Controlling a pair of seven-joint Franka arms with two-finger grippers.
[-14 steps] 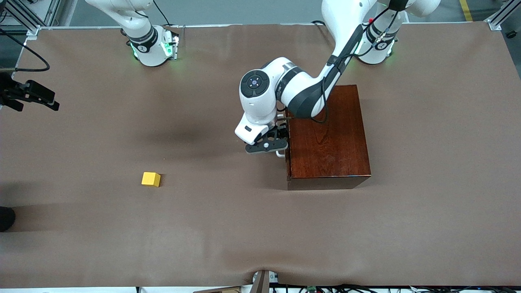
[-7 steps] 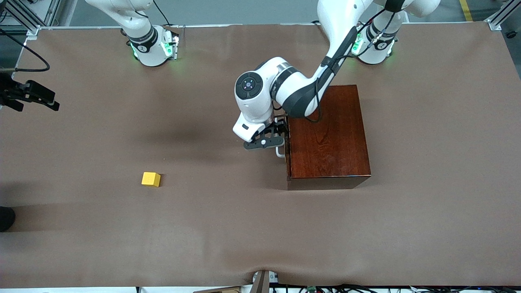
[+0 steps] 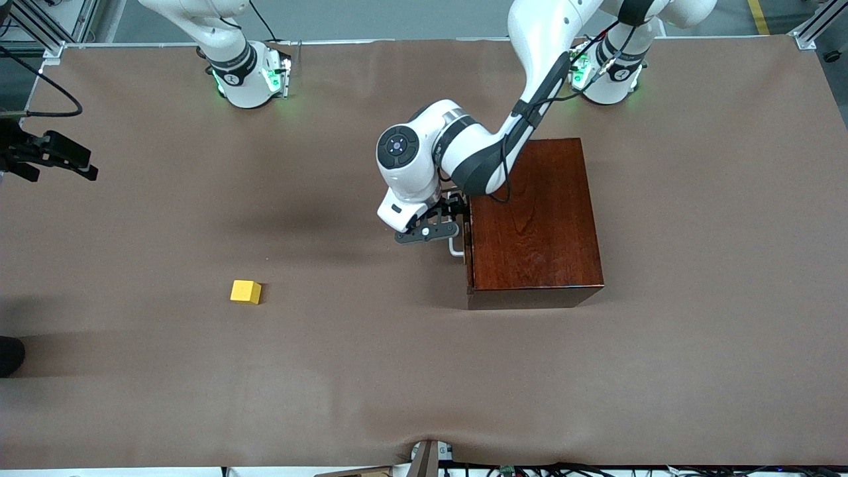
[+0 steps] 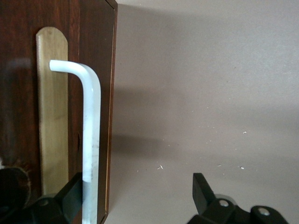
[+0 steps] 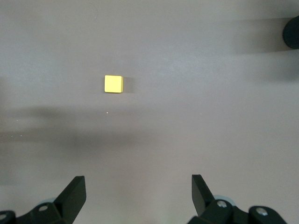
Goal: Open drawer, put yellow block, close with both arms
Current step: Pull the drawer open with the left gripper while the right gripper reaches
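The dark reddish-brown box stands toward the left arm's end of the table, with the drawer pushed in. Its white bar handle faces the right arm's end. My left gripper is open at the drawer front, and the handle lies just inside one finger. The other finger hangs over bare table. The yellow block lies alone on the table. My right gripper is open high above the table and at the left edge of the front view.
My right gripper juts over the table edge at the right arm's end. A dark round thing sits at that same edge, nearer the camera. Brown cloth covers the table between block and box.
The left arm's wrist and gripper have shifted slightly along the drawer front, away from the camera. More of the handle now shows. The block and box have not moved.
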